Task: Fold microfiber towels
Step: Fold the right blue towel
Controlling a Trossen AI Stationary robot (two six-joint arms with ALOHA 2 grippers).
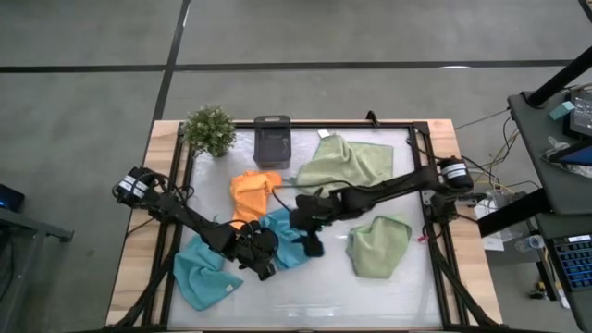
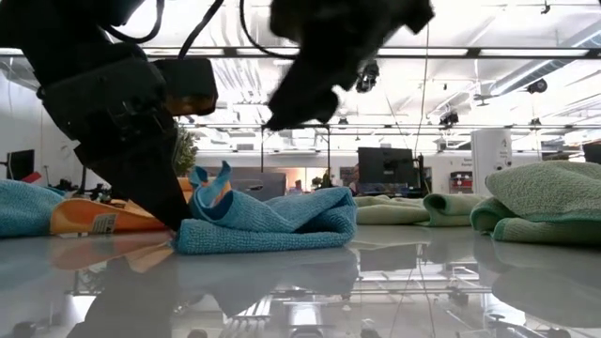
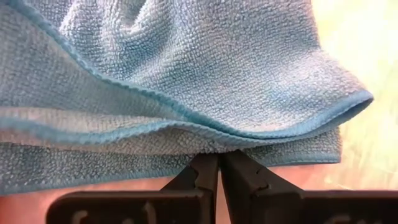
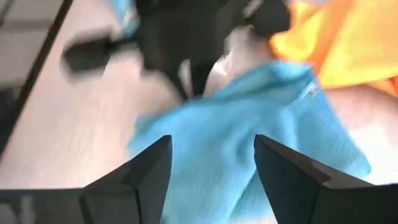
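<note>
On the left side of the surface (image 1: 305, 314), near its front edge, a light blue towel (image 1: 202, 276) lies spread and rumpled. Just right of it the left gripper (image 1: 262, 257) is down at the surface with its jaws clenched on the edge of a second light blue towel (image 1: 289, 239), which lies bunched near the middle; the left wrist view shows the hem of that cloth caught between the two dark fingers (image 3: 239, 177). In the low view this blue towel (image 2: 268, 221) sits in a folded heap with one corner sticking up beside the left arm. Behind it, touching its far side, lies the orange towel (image 1: 252, 196), crumpled, and further back along the rear edge stand a small potted plant (image 1: 210, 130) and a dark grey box (image 1: 272, 141). The right gripper (image 1: 310, 242) hangs over the right part of the same blue towel, lifted off the surface as the low view shows, its jaws half open and closing with nothing between them; the right wrist view looks down past them onto the blue cloth (image 4: 249, 143). To the right, one green towel (image 1: 347, 164) lies spread near the rear edge, and another green towel (image 1: 378, 245) lies folded over nearer the front, well apart from the blue ones.
</note>
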